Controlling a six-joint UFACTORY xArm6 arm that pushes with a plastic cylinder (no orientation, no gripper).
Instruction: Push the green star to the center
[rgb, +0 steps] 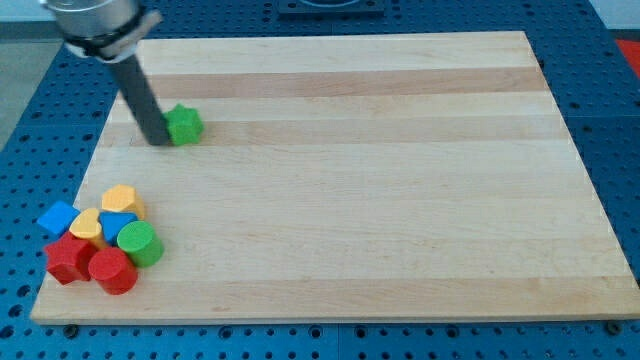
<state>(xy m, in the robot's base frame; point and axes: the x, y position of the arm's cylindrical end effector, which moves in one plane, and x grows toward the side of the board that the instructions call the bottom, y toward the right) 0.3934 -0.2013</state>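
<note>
Green star (184, 124) sits near the board's (400, 200) upper left; our tip (158, 141) touches its left side. We have no jaws, just a rod.

Lab bench: blue perforated base (30, 100), wooden board (400, 180).

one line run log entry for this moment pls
tip: touching green star on its left | star: board's upper left, not yet at center | other blocks: clustered lower left, untouched
</note>
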